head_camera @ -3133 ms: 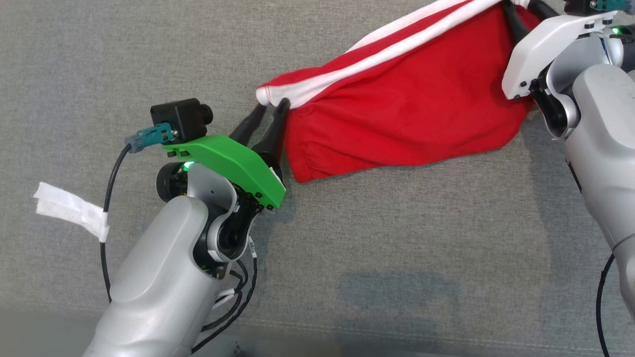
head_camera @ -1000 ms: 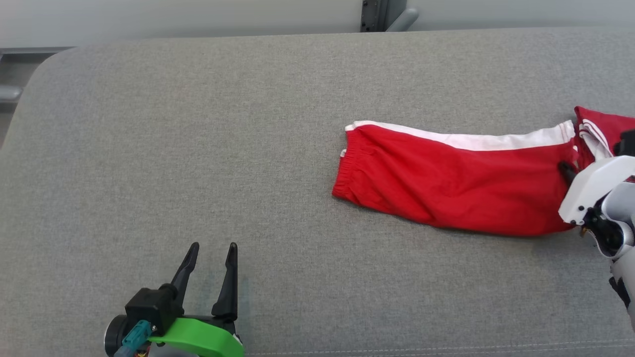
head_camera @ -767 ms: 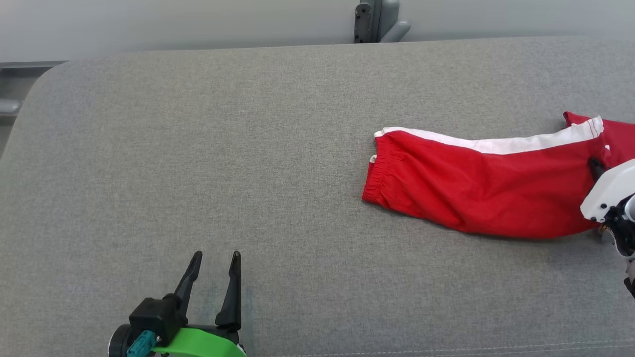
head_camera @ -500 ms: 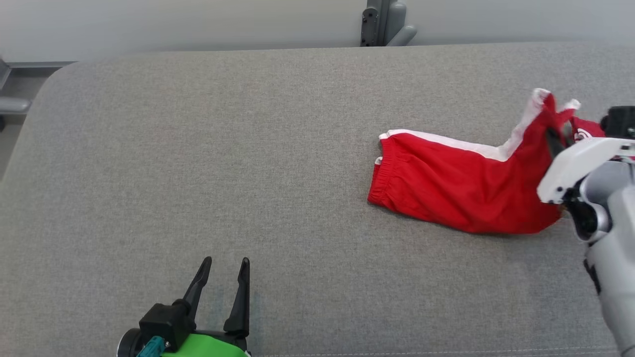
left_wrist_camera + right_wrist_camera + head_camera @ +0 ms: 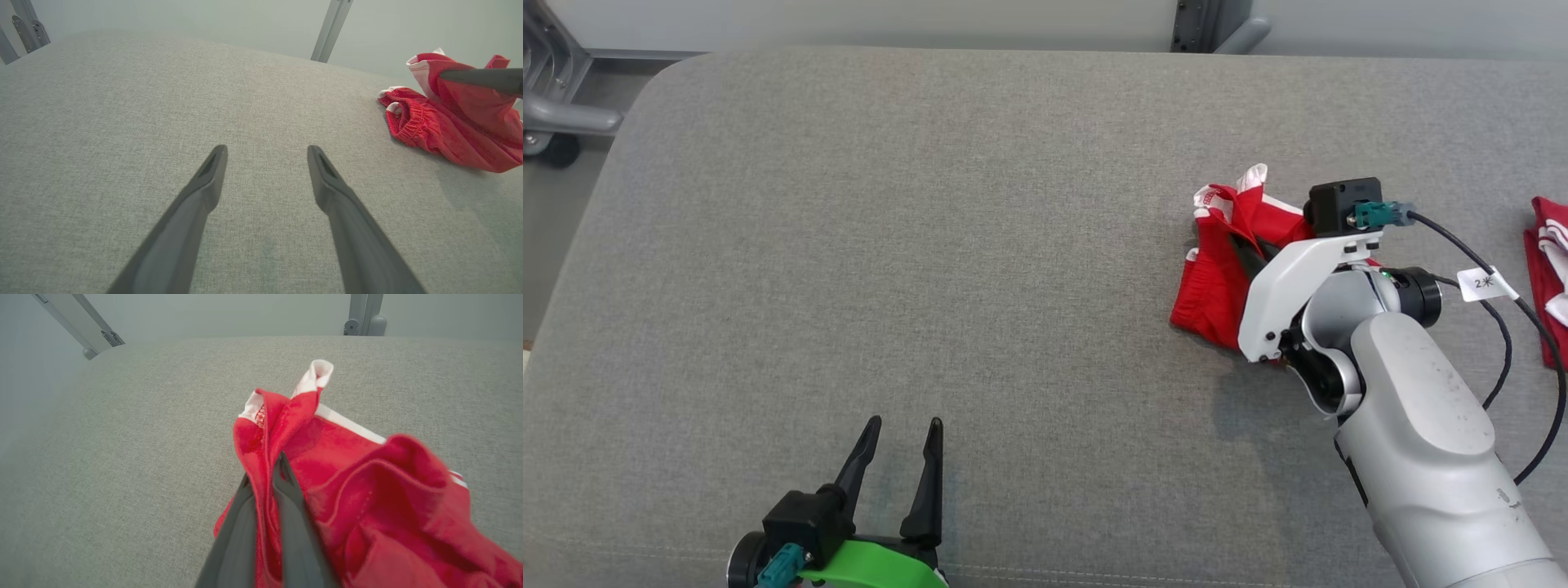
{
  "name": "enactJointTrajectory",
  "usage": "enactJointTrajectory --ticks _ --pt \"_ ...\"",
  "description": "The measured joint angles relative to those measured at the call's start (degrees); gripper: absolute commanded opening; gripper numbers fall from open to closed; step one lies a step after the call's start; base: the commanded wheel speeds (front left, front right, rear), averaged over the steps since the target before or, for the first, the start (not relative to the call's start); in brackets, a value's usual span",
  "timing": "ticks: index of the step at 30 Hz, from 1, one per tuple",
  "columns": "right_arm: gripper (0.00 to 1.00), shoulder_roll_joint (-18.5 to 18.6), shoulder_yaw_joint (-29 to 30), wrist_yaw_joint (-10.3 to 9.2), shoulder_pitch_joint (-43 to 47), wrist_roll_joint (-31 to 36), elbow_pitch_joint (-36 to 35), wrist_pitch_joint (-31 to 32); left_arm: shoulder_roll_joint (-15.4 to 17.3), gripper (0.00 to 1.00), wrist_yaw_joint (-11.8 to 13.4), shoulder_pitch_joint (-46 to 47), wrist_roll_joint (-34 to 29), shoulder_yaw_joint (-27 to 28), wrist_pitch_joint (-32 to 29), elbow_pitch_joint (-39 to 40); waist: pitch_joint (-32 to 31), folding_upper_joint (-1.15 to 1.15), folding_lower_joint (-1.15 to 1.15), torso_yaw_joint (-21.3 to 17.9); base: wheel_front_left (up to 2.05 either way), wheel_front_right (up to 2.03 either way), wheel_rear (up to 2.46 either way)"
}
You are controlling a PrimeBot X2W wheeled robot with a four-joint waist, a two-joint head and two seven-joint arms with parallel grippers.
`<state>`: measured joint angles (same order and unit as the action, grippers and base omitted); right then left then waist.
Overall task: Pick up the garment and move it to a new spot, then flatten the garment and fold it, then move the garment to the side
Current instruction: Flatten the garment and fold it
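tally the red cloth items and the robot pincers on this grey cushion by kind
red-and-white fabric garments: 2, the bunched red shorts and a red striped piece at the head view's right edge
dark two-fingered pincers: 2, left pincer open, right pincer shut on the shorts
total: 4
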<state>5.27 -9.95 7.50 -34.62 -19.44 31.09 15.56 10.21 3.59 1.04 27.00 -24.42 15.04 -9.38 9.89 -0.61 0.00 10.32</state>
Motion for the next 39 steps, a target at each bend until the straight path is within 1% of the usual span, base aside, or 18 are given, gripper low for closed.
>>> enactJointTrajectory --ticks 5,6,7,8,9,10,14,17,21,24,28,32,34,39 --pt "0.0 -0.8 -0.1 0.0 0.1 2.4 2.0 0.5 -1.1 1.0 -1.0 0.2 -0.9 0.7 0.0 -1.3 0.7 0.0 0.0 1.2 0.0 0.0 0.0" --pt "0.07 -0.9 -0.1 0.0 0.1 2.7 2.2 0.5 -1.2 1.0 -1.1 0.2 -0.9 0.9 0.0 -1.5 0.8 0.0 0.0 1.3 0.0 0.0 0.0" --pt "0.31 -1.0 -0.1 0.0 0.1 2.9 2.4 0.3 -1.4 1.0 -1.3 0.2 -1.0 1.1 0.0 -1.7 0.8 0.0 0.0 1.3 0.0 0.0 0.0" --pt "0.42 -1.1 -0.2 0.0 0.1 3.1 2.5 -0.1 -1.5 1.0 -1.5 0.2 -1.1 1.4 0.0 -1.8 0.7 0.0 0.0 1.2 0.0 0.0 0.0" --pt "0.6 -1.2 -0.3 0.0 0.0 3.4 2.6 -0.4 -1.6 1.0 -1.5 0.2 -1.2 1.6 0.0 -1.9 0.7 0.0 0.0 1.1 0.0 0.0 0.0" --pt "1.0 -1.3 -0.4 0.0 0.0 3.7 2.7 -0.9 -1.7 1.0 -1.6 0.2 -1.4 1.8 0.0 -2.1 0.6 0.0 0.0 0.9 0.0 0.0 0.0" --pt "1.0 -1.7 -0.5 0.0 -0.3 4.2 2.3 -2.8 -2.0 1.0 -2.1 0.2 -1.7 2.4 0.0 -2.5 0.2 0.0 0.0 0.0 0.0 0.0 0.0" --pt "1.0 -2.0 -1.6 0.0 -0.3 3.6 0.4 -4.2 -2.2 1.0 -2.1 0.0 -1.9 2.9 0.0 -2.8 -0.3 0.0 0.0 -0.8 0.0 0.0 0.0" --pt "1.0 -2.2 -2.8 0.0 1.1 1.5 -4.9 -5.2 -2.3 1.0 -2.1 -0.8 -2.0 3.7 0.0 -2.9 -1.3 0.0 0.0 -2.0 0.0 0.0 0.0" --pt "1.0 -1.6 -2.3 0.0 3.9 0.7 -9.9 -5.7 -2.5 1.0 -2.1 -1.3 -2.1 4.3 0.0 -2.7 -2.1 0.0 0.0 -3.1 0.0 0.0 0.0" --pt "1.0 1.1 0.9 0.0 8.8 1.3 -16.1 -6.4 -2.6 1.0 -2.0 -2.7 -2.3 4.9 0.0 -2.6 -3.5 0.0 0.0 -4.4 0.0 0.0 0.0" --pt "1.0 2.3 5.7 0.0 14.2 2.7 -20.2 -7.5 -2.6 1.0 -1.8 -4.2 -2.4 5.6 0.0 -2.0 -4.9 0.0 0.0 -5.8 0.0 0.0 0.0" --pt "1.0 2.9 6.9 0.0 15.3 3.6 -20.7 -8.0 -2.6 1.0 -1.8 -4.5 -2.5 5.8 0.0 -1.8 -5.2 0.0 0.0 -6.1 0.0 0.0 0.0" --pt "1.0 3.5 12.6 0.0 20.8 7.9 -21.4 -12.3 -2.5 1.0 -1.8 -6.0 -3.4 7.3 0.0 -1.0 -7.2 0.0 0.0 -7.4 0.0 0.0 0.0"
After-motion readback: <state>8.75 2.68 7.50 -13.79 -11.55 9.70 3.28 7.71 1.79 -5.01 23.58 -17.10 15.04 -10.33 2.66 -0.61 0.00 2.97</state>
